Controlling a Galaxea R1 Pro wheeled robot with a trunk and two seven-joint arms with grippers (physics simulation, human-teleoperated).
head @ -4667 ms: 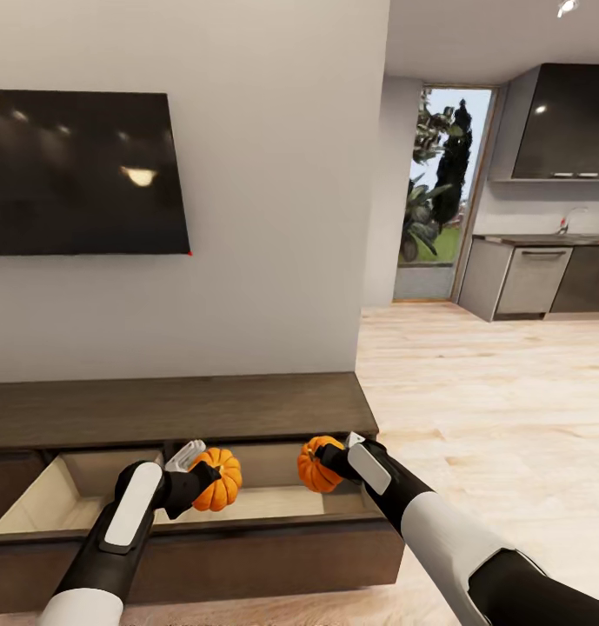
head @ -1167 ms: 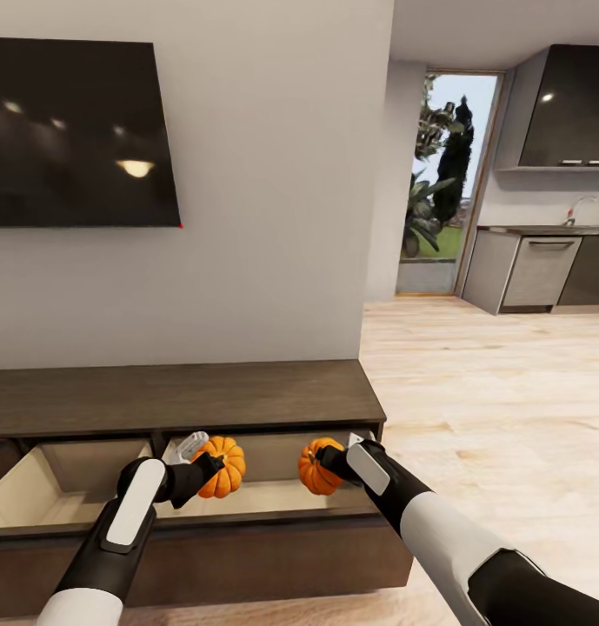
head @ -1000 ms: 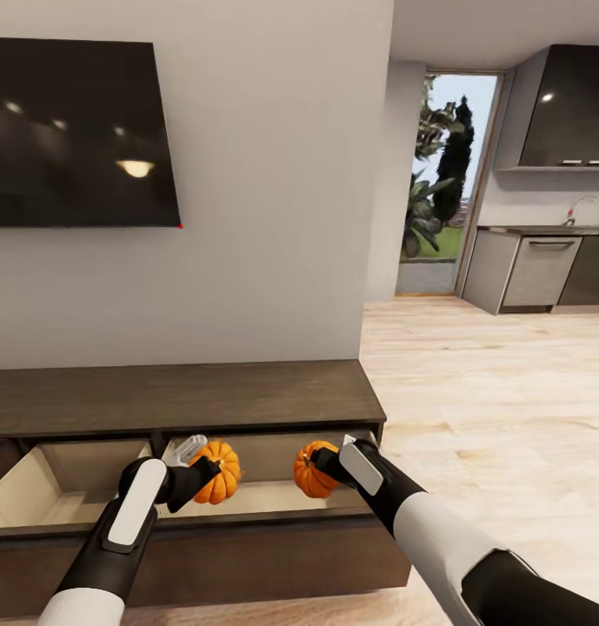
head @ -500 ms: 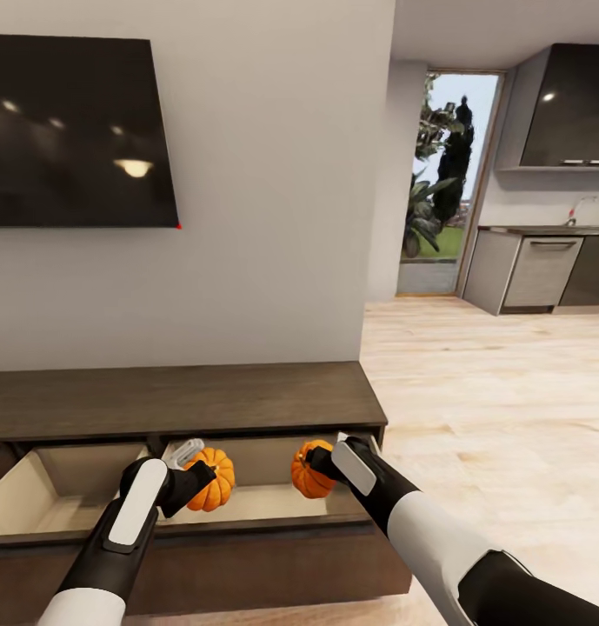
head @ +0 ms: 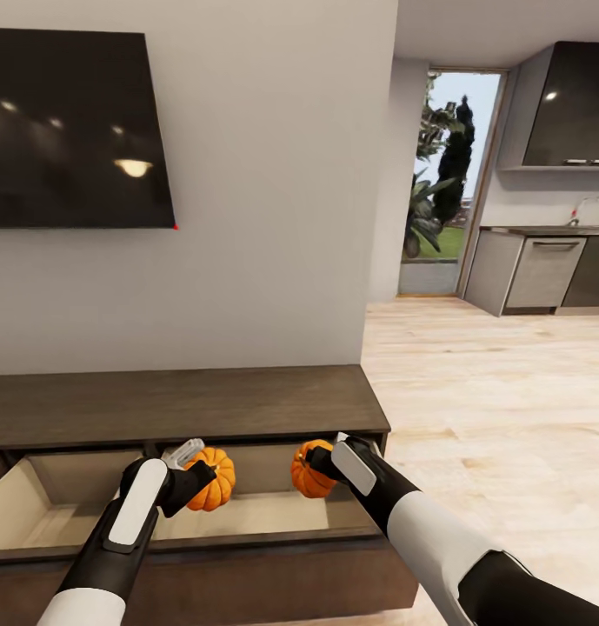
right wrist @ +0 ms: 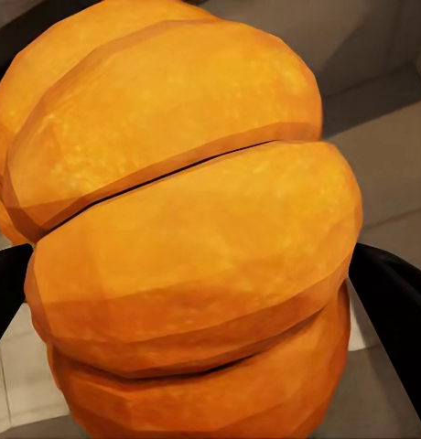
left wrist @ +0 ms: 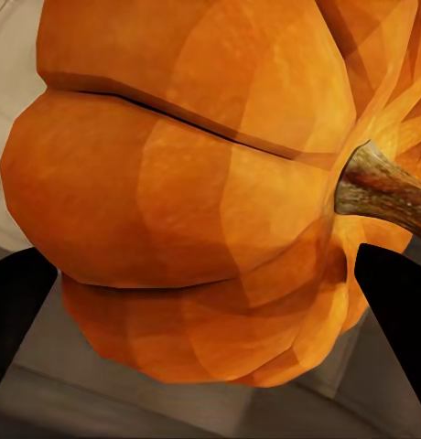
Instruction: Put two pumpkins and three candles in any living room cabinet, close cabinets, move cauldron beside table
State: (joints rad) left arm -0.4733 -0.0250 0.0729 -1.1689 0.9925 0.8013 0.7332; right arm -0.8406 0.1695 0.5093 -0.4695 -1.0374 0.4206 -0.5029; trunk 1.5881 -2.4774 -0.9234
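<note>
I hold two orange ribbed pumpkins over the open right-hand drawer of the dark brown cabinet point(head: 177, 404). My left gripper point(head: 203, 476) is shut on the left pumpkin point(head: 214, 478), whose flank and dark stem crowd the left wrist view point(left wrist: 192, 210). The right gripper point(head: 315, 462) is shut on the right pumpkin point(head: 309, 469), seen close up in the right wrist view point(right wrist: 192, 238). Both pumpkins hang above the drawer's pale wood floor point(head: 256, 513). Candles, cauldron and coffee table are out of view.
A second drawer point(head: 38, 513) stands open at the left of the cabinet. A dark TV point(head: 73, 130) hangs on the wall above. To the right lie pale wood flooring point(head: 490, 409), a glass door and grey kitchen units point(head: 542, 274).
The view has shifted, bringing the cabinet closer. Both grippers with their pumpkins have stayed at about the same height over the open drawer, and the right one has edged left.
</note>
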